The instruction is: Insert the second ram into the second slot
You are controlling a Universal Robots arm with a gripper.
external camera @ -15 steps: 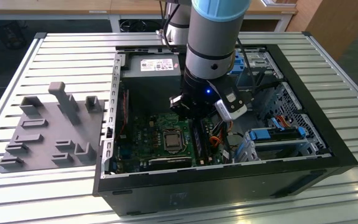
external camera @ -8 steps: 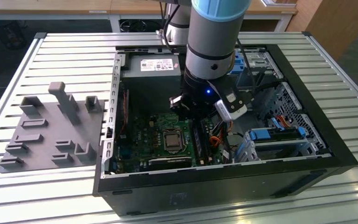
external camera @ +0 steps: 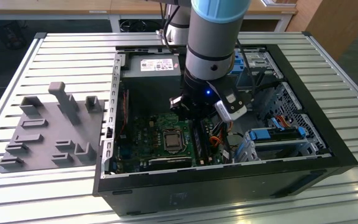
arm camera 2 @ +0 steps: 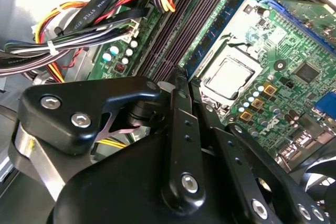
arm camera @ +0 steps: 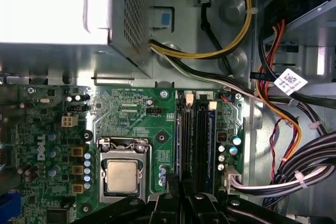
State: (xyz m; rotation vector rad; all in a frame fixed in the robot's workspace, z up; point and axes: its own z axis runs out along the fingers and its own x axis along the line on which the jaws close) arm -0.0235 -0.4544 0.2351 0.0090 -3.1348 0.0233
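We see the gripper with its fingers together, low over the memory slots right of the processor socket. A blue memory stick stands seated in a slot. The tag on the cables carries print too small to read.

We see the gripper in glossy black metal or hard plastic, with bright steel screw heads, in the second wrist view. The motherboard is matt green laminate; at its five o'clock in the first wrist view the processor has a dull brushed metal lid. The memory slots look like dark smooth plastic. The cables wear shiny coloured plastic sheathing. In the exterior view, the computer case is satin black, the table ribbed pale metal, and at nine o'clock the fixture is matt grey plastic.
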